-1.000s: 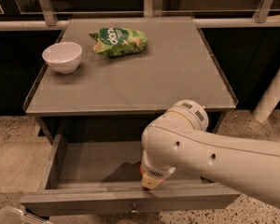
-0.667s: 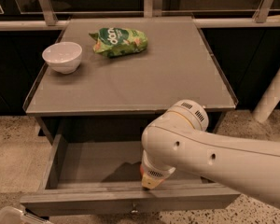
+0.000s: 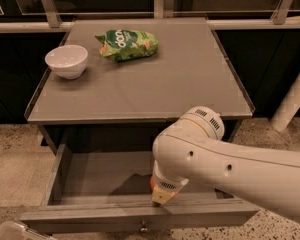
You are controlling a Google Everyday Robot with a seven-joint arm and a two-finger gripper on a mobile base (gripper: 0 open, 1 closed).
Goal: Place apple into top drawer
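Note:
The top drawer (image 3: 97,174) is pulled open below the grey table top, and its front panel carries a small metal knob (image 3: 143,228). My white arm reaches in from the right and bends down into the drawer. My gripper (image 3: 160,198) is at the arm's lower end, just inside the drawer behind the front panel, and is mostly hidden by the wrist. A small red-orange patch, the apple (image 3: 152,184), shows at the left edge of the wrist, inside the drawer. Most of the apple is hidden.
A white bowl (image 3: 66,60) stands at the table's left side. A green snack bag (image 3: 126,44) lies at the back middle of the table (image 3: 190,84). A white post (image 3: 292,104) stands at the right. Speckled floor surrounds the drawer.

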